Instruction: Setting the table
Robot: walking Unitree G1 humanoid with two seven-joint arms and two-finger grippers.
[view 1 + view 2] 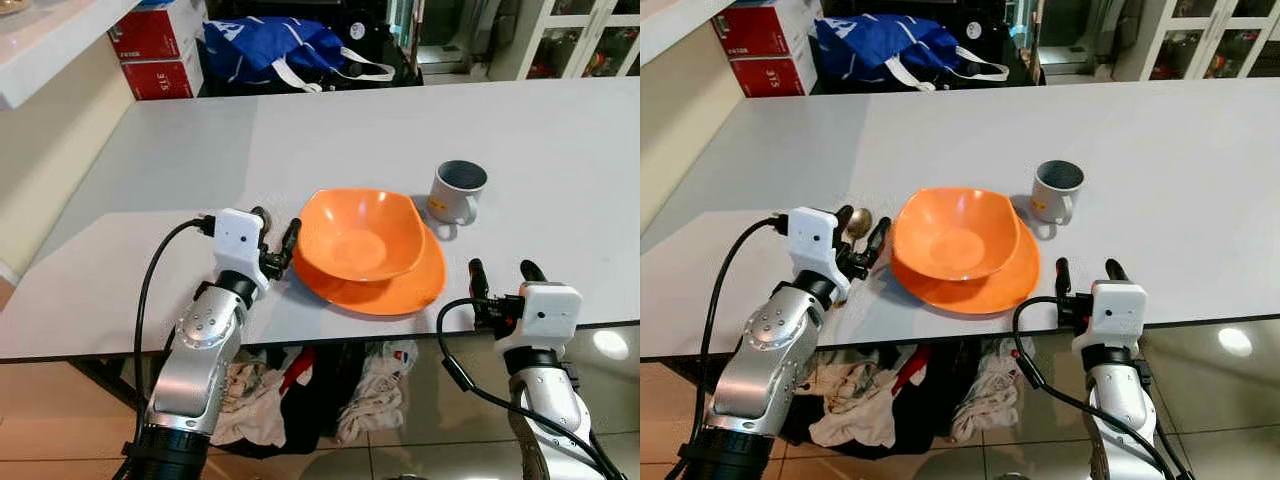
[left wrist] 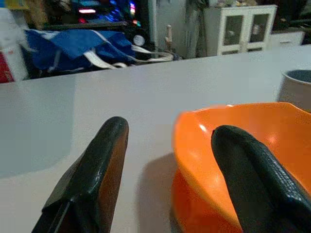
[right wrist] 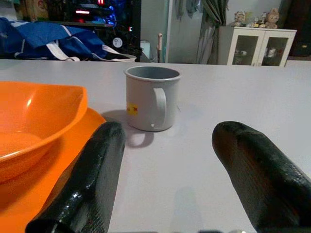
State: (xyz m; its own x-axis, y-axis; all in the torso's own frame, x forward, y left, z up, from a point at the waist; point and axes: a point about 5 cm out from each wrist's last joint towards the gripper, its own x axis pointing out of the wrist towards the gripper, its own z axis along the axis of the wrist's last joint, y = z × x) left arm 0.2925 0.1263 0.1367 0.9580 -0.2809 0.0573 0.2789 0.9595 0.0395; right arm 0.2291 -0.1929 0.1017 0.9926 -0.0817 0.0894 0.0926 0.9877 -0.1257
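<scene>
Looking at the orange bowl (image 1: 360,235), I see it sits on an orange plate (image 1: 400,290) mid-table, mug (image 1: 457,192) just right. It seems light, stiff, slippery; I'd pinch its rim. Left gripper (image 1: 277,237) and right gripper (image 1: 504,272) are both open, holding nothing.

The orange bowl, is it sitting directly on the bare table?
No, the orange bowl rests on an orange plate, which lies on the table.
</scene>
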